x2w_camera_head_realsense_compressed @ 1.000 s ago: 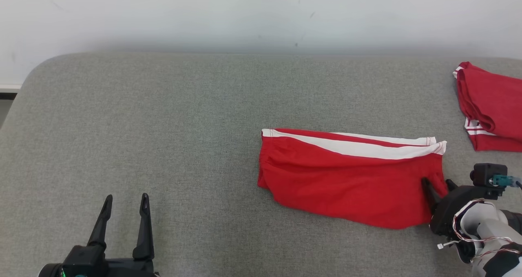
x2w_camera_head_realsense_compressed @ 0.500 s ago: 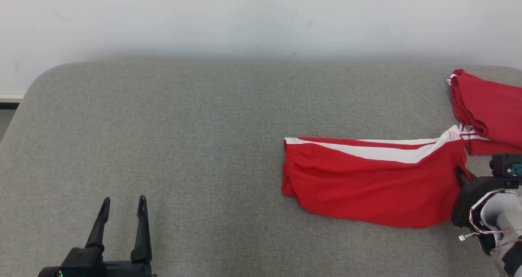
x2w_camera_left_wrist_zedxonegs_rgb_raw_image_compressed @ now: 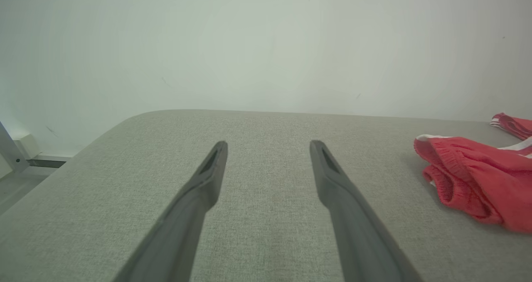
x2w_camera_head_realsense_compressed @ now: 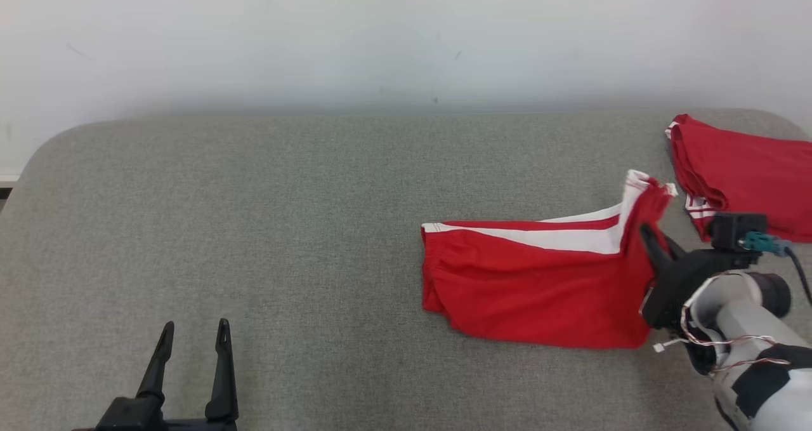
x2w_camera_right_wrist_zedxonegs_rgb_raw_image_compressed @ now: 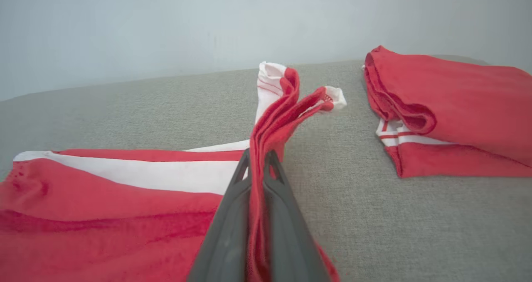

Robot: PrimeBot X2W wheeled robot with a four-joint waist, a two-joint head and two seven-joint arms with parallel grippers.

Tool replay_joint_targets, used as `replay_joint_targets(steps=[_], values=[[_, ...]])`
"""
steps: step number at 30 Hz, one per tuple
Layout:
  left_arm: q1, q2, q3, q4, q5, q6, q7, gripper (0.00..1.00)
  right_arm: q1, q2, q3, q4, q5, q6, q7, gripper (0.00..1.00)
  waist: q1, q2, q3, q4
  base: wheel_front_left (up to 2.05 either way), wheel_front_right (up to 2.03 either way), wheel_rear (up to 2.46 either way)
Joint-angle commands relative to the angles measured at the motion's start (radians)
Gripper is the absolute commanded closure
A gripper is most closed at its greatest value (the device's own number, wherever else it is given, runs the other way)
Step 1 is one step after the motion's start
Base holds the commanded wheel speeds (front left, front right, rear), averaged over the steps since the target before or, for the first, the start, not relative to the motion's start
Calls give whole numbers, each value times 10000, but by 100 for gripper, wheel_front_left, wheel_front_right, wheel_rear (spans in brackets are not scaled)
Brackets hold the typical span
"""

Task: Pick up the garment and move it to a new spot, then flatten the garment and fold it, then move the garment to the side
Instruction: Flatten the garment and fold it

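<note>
Since the earlier head view, the right claw (x2w_camera_head_realsense_compressed: 656,237) has lifted the hem end of the red garment (x2w_camera_head_realsense_compressed: 533,285), now peaked above it, the rest flat on the grey woven table (x2w_camera_head_realsense_compressed: 254,228) to its left. The left wrist view has the left claw (x2w_camera_left_wrist_zedxonegs_rgb_raw_image_compressed: 269,144) spread apart over bare weave, the garment's gathered end to its right. In the right wrist view that claw is clamped on thin, limp layers, a folded red pile (x2w_camera_right_wrist_zedxonegs_rgb_raw_image_compressed: 449,107) just right; light and floppy, it likely handles best by its hem corners.
</note>
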Motion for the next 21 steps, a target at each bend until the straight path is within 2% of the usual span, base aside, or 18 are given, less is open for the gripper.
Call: replay_joint_targets(steps=[1,8,16,21], values=[[40,-17,-24,14,-56,10,-30,0,-55,199,70,-264,97,-30,30,100,0,0,-6,-18,0,0,0],[-169,-18,-230,96,-177,18,-30,0,-187,976,308,-1382,132,-30,394,100,0,0,71,124,0,0,0],[-447,-18,-458,276,-335,16,-30,0,-91,1841,382,-1951,53,-30,795,100,0,0,185,547,0,0,0],[-588,-18,-635,355,-405,29,-30,0,253,2487,129,-1891,306,-30,1077,100,0,0,241,864,0,0,0]])
